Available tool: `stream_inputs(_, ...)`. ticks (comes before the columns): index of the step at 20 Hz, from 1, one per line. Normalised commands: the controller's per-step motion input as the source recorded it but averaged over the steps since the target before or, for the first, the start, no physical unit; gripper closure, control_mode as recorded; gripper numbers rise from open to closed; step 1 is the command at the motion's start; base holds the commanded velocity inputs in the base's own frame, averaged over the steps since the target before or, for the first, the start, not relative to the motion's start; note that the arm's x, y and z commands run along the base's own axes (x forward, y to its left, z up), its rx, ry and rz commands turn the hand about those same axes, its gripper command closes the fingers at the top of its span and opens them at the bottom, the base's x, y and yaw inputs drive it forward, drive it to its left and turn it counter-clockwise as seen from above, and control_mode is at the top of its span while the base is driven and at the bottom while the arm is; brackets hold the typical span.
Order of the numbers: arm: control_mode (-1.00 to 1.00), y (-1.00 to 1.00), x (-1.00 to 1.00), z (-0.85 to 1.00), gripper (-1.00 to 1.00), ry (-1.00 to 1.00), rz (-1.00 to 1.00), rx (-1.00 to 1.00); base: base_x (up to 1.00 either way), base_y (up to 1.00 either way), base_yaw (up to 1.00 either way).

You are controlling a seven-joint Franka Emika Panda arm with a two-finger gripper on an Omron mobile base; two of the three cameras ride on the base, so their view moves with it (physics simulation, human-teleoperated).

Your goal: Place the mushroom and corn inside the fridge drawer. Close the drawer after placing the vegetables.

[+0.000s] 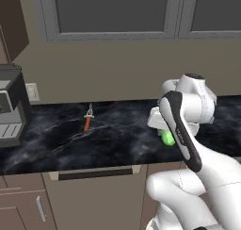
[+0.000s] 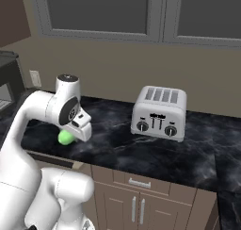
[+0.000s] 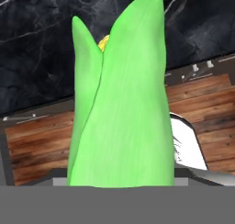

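Corn (image 3: 121, 103): a green-husked ear with a bit of yellow kernel showing near its top, standing close before the hand camera and rising from between the fingers. In the base views it shows as a green lump under the hand (image 1: 167, 138) (image 2: 66, 137), over the front part of the surface.
Fingers (image 2: 70, 132): spread fairly wide, with the corn between them; they look closed on the ear, though the pads themselves are hidden behind the husk.
Surface (image 1: 117, 139): black marble with pale veins; in the hand view it fills the top, with wooden floor and the cabinet front edge below.
Arm (image 1: 181, 130): white, bent over the front edge of the surface.
Toaster (image 2: 158, 112): silver, four slots, two knobs, well to the right of the hand.
Small tool (image 1: 88, 119): orange handle, metal tip, lying on the surface well left of the hand.
Dark appliance (image 1: 10, 106): at the left end of the surface, beside a wall socket (image 1: 32, 92).
Drawer below surface (image 1: 94, 173): shut, dark slot handle.
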Motion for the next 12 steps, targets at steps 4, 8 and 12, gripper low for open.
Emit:
stream_inputs(4,-1.0,0.07,-0.33,-0.17,1.0,0.19,-0.09,0.0,0.0,0.0,0.0)
stream_inputs(8,-1.0,0.06,0.05,-0.17,1.0,0.1,0.01,0.0,0.0,0.0,0.0)
stream_inputs(12,-1.0,0.0,0.5,-0.17,1.0,0.2,0.12,0.0,0.0,0.0,0.0)
